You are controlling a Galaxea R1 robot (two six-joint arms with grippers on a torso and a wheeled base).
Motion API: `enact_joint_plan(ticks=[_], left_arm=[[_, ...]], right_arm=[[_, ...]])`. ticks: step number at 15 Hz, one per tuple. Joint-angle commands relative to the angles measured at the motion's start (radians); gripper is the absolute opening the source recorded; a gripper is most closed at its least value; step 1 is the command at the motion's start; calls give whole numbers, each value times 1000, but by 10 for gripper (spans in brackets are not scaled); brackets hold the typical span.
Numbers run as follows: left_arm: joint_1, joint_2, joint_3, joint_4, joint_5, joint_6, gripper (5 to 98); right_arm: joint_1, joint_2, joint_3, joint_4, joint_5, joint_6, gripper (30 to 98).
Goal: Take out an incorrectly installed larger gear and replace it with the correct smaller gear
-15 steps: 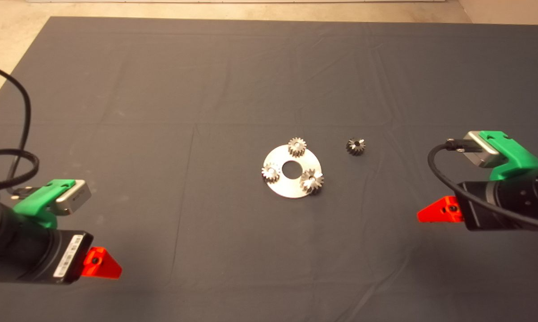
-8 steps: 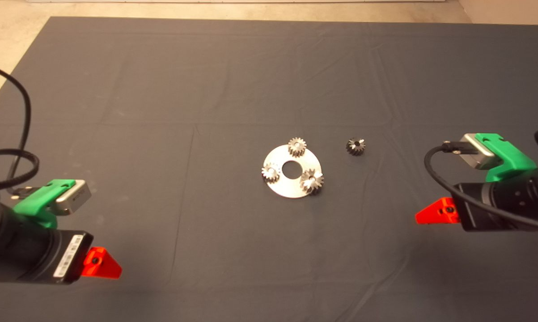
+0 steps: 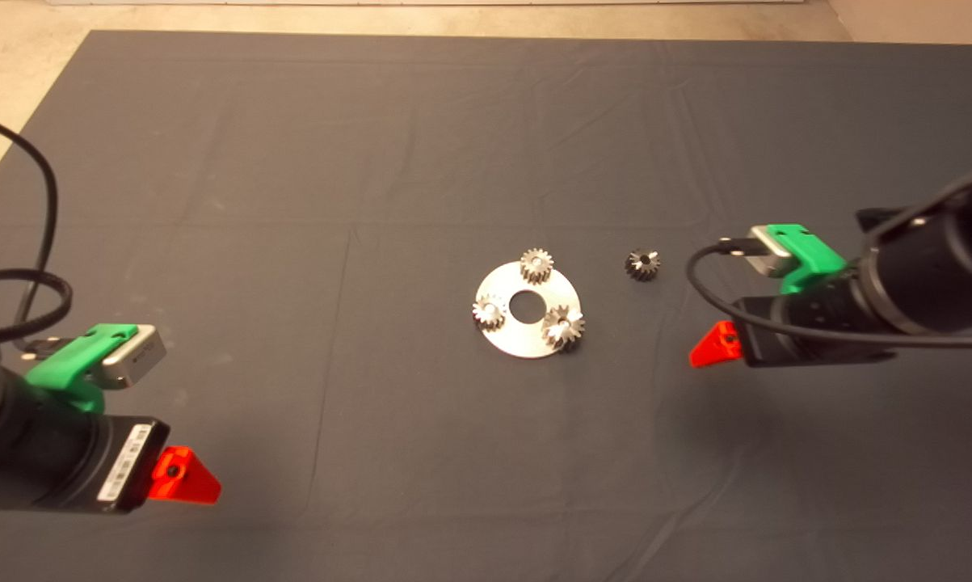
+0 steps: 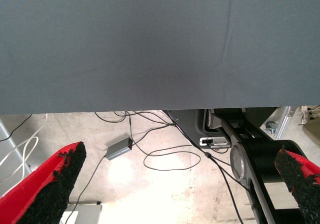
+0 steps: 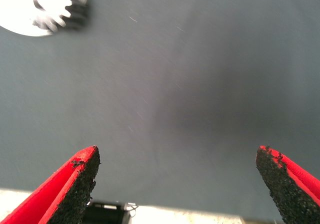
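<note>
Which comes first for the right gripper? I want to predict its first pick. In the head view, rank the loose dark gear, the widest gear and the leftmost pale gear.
From the right gripper:
1. smaller gear, loose on the mat.
2. larger gear, on the disc's near right.
3. leftmost pale gear, on the disc's left edge.

white label on left arm (image 3: 122, 469), print illegible, no readable text

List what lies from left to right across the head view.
Left gripper → disc carrying the larger gear → smaller gear → right gripper.
</note>
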State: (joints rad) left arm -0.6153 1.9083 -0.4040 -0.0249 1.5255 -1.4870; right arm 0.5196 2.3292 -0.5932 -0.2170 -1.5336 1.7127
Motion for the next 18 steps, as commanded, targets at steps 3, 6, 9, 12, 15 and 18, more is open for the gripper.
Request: enact_joint_plan(ticks=[3, 6, 9, 12, 15, 18], left_arm=[[-4, -5, 1, 3, 102, -1, 982], [-4, -4, -1, 3, 100, -1, 982], [-4, -2, 1, 3, 100, -1, 982], [-4, -1, -1, 2, 100, -1, 982], [-4, -1, -1, 2, 100, -1, 982], [-4, -1, -1, 2, 100, -1, 982]], right_arm=[[-49, 182, -215, -110, -115, -126, 832], [-49, 274, -298, -128, -114, -134, 832], [-46, 377, -366, -131, -111, -136, 832], [-44, 424, -379, -131, -108, -130, 832], [-44, 418, -354, -131, -111, -128, 832], [-52, 363, -323, -133, -114, -124, 832]])
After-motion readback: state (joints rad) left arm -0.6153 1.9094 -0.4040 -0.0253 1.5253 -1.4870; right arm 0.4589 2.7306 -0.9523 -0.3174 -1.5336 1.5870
